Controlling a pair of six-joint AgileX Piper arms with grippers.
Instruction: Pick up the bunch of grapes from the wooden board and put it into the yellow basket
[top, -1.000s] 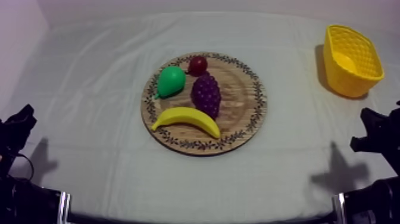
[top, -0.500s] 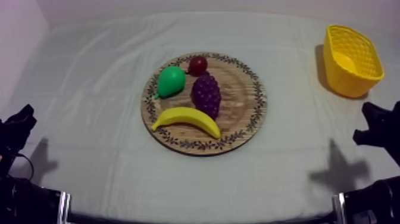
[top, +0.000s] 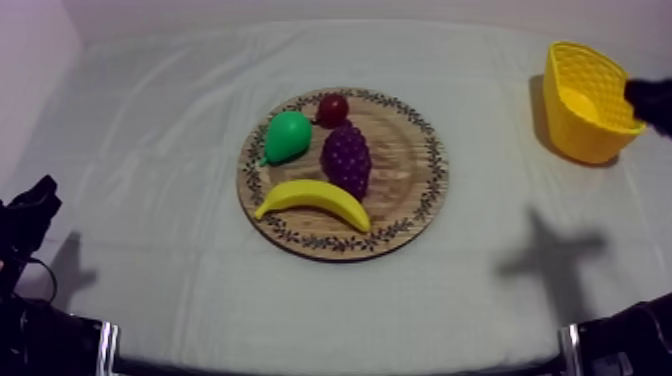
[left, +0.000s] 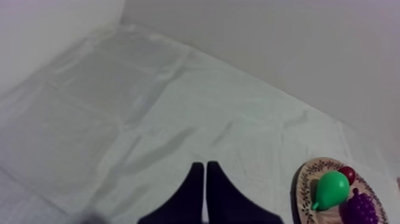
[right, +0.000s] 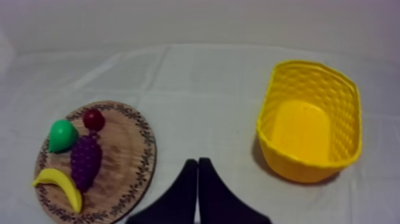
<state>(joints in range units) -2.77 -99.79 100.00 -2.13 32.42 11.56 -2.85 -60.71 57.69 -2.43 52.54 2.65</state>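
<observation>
While your bunch of grapes (top: 346, 158) lies on the wooden board (top: 405, 170) beside the pear (top: 287, 136), both sets of fingers are pressed together on nothing: left gripper (left: 205, 168), right gripper (right: 197, 162). From above, you see the right one cut off at the edge, beside the yellow basket (top: 590, 140).

Cloth-covered table (top: 150, 150) with wooden board (top: 410, 170) (mid-table) and yellow basket (top: 585, 140) at far right
</observation>
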